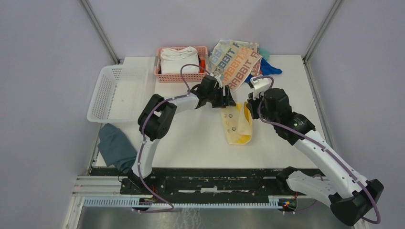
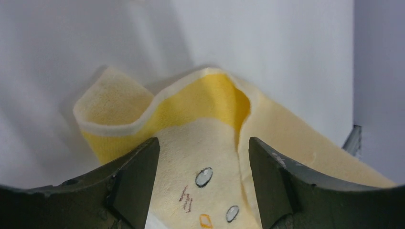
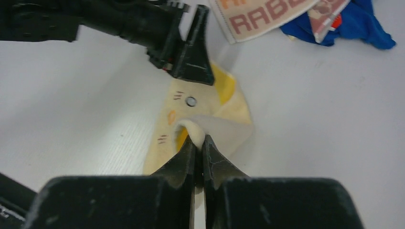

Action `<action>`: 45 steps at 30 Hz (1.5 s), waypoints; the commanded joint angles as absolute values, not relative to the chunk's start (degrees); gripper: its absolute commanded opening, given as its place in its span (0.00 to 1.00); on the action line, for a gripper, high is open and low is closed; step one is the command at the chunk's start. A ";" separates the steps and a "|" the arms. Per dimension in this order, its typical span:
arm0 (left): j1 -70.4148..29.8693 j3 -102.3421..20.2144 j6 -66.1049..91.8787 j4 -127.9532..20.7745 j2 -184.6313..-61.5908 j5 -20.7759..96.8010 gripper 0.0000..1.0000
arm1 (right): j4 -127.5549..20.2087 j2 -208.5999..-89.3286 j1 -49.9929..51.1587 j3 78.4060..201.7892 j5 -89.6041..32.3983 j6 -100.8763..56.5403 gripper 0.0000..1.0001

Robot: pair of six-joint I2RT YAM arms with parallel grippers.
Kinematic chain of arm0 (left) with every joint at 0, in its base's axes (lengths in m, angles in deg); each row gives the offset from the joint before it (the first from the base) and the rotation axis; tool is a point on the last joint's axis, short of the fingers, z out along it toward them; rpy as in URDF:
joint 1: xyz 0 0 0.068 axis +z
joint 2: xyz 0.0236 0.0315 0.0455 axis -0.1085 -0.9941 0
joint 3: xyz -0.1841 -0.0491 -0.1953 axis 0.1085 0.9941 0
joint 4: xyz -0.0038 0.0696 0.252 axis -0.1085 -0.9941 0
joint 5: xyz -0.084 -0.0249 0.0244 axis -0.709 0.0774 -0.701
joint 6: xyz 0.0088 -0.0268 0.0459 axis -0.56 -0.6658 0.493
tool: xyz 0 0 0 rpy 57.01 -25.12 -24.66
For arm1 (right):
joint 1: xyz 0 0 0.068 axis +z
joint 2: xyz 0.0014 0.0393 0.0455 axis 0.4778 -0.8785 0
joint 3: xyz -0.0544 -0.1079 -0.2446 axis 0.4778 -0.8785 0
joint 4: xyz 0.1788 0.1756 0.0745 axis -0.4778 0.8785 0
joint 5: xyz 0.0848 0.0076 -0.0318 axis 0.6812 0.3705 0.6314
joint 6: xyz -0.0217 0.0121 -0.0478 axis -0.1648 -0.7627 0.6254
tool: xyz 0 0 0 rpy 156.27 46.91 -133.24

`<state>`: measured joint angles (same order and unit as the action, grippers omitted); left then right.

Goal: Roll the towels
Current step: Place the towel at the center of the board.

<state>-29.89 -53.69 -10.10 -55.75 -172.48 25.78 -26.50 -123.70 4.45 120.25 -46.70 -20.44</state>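
Observation:
The pale towel with cartoon rabbit faces lies mid-table, partly folded, with yellow showing inside the fold; I cannot tell if that yellow is a separate cloth. My left gripper is open at the towel's far end, and a face-printed fold lies between its fingers. My right gripper is shut on a raised cream edge of the same towel, pinched at the fingertips. The beige "RABBIT" towel lies on other cloths at the back and also shows in the right wrist view.
A pink basket with a thick white folded cloth stands at the back. A white mesh basket sits at the left. A grey-blue cloth hangs off the left edge. A blue cloth lies behind the right gripper.

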 commanded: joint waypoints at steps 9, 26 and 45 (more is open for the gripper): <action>-14.71 -38.22 -31.78 -27.27 -156.29 11.86 0.77 | -32.30 -143.11 10.99 136.74 -27.61 -24.29 0.01; -6.18 -19.84 -3.95 -71.82 -119.21 39.18 0.81 | -22.11 -162.72 20.13 152.23 -33.44 -24.41 0.53; -14.78 -8.53 -8.95 -79.43 -115.03 50.29 0.80 | -19.17 -151.07 0.76 122.37 -44.07 -32.62 0.53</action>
